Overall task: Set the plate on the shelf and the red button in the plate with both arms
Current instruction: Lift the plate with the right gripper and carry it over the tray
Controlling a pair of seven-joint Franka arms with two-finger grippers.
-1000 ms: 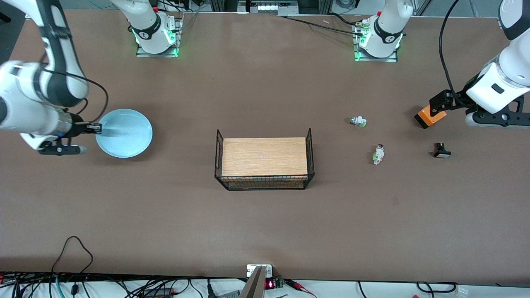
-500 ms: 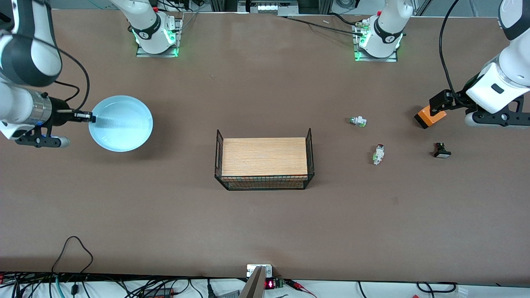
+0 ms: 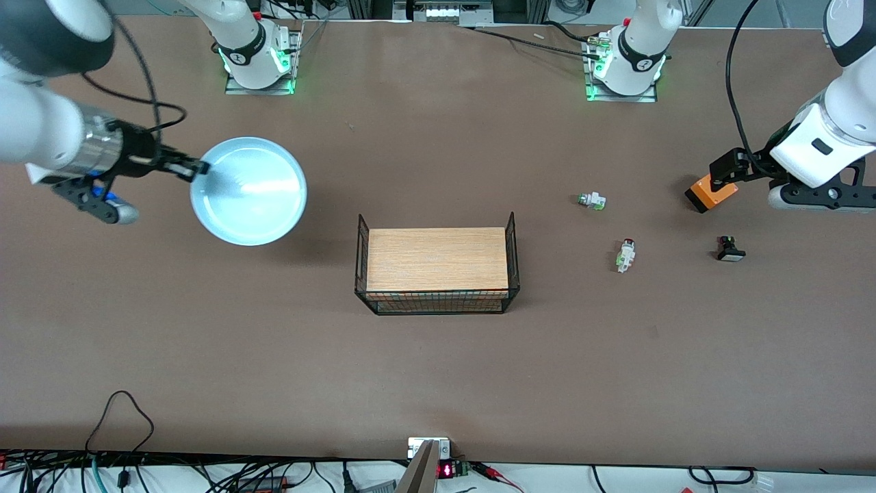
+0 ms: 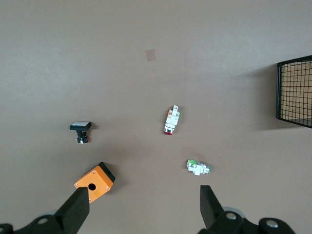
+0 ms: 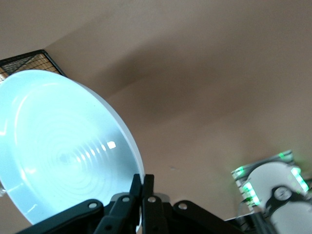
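Observation:
My right gripper (image 3: 195, 168) is shut on the rim of the light-blue plate (image 3: 250, 192) and holds it in the air, tilted, over the table toward the right arm's end. The plate fills the left part of the right wrist view (image 5: 63, 151), with the gripper (image 5: 142, 183) clamped on its edge. The red button (image 3: 625, 255), white with a red cap, lies on the table toward the left arm's end; it also shows in the left wrist view (image 4: 170, 120). My left gripper (image 4: 144, 207) is open and empty, high over the orange box (image 4: 95, 181).
A wire basket (image 3: 361, 263) with a wooden board (image 3: 436, 259) stands mid-table. A green-capped white part (image 3: 592, 200), a black button with white cap (image 3: 729, 249) and the orange box (image 3: 710, 193) lie near the red button.
My right gripper has lifted the plate off the table and carried it toward the basket, tilting it. The left arm has not moved.

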